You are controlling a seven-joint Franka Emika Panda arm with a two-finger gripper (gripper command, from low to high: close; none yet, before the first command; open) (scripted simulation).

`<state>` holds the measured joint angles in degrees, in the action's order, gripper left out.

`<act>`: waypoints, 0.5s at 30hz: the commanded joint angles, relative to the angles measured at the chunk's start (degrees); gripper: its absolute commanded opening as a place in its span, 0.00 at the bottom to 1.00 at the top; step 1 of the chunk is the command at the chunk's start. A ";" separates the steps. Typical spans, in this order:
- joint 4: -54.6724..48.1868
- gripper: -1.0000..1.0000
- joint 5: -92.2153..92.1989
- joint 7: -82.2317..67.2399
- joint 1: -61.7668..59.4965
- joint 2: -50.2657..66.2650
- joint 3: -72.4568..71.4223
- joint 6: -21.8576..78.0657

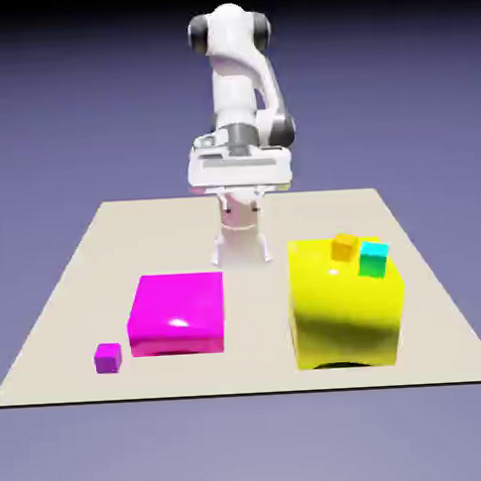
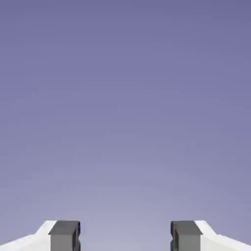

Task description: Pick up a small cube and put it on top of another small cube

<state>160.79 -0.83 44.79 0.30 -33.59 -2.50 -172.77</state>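
The small teal-green cube [image 1: 375, 260] with a lighter cyan top rests on top of the big yellow block [image 1: 345, 308], touching or nearly touching a small orange cube [image 1: 344, 246] to its left. A small purple cube [image 1: 108, 358] lies on the table near the front left. My gripper [image 1: 239, 185] hangs high above the table, far from all the cubes. In the hand view the gripper [image 2: 125, 238] is open; its grey fingertips [image 2: 64, 235] stand wide apart with nothing between them, and only the blue-violet backdrop shows.
A big magenta block [image 1: 179, 312] lies flat left of the middle, just right of the purple cube. The beige table [image 1: 251, 368] ends close in front of both big blocks. The robot's base [image 1: 240, 239] stands near the middle of the table.
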 commanded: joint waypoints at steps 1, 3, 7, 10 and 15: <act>-0.21 0.50 -0.84 2.11 -0.22 -0.86 -2.08 1.07; -0.78 0.50 -3.04 6.98 -0.28 -2.93 -6.23 3.33; -1.91 0.50 -7.43 16.73 -0.39 -7.06 -14.54 7.85; -2.76 0.50 -10.73 24.03 -0.47 -10.16 -20.77 11.25; -3.57 0.50 -14.27 33.80 -2.00 -13.85 -31.15 16.33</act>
<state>157.22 -15.10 78.58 -1.70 -47.44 -33.65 -156.44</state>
